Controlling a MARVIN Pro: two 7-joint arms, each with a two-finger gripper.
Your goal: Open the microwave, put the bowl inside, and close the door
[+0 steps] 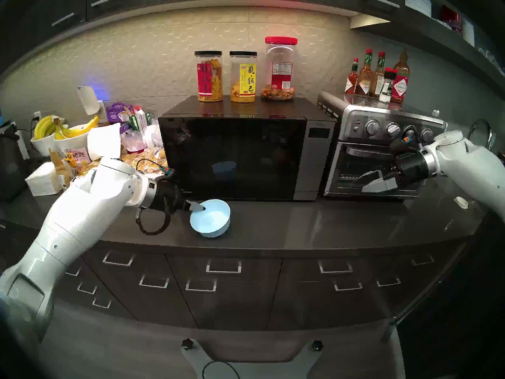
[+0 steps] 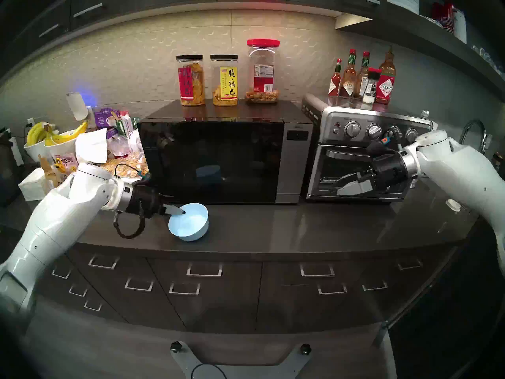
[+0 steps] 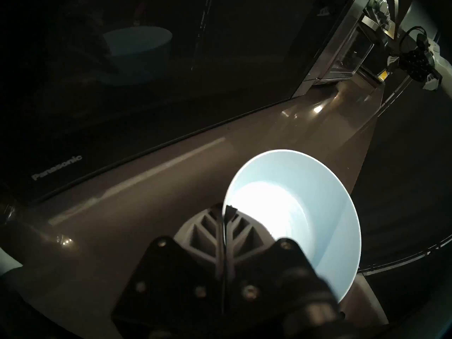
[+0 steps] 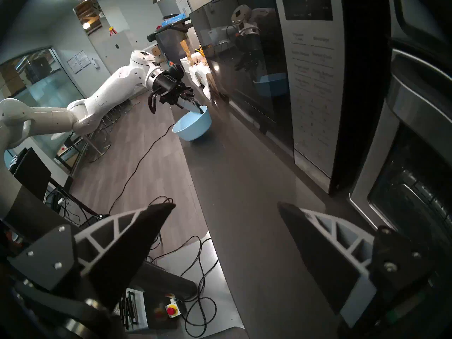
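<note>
My head views are unevenly lit from under the cabinets, dark-rimmed and bowed. The left wrist view is dim; glare whitens the bowl [image 3: 305, 208] just beyond the jaws. Close-up fingers [image 4: 137, 235] look soft.

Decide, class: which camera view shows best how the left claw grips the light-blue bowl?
Left wrist view: the left claw is shut on the near rim of the bowl, one finger inside, one outside. Both head views show the tips at the rim from above; the right wrist view shows it small and distant.
</note>
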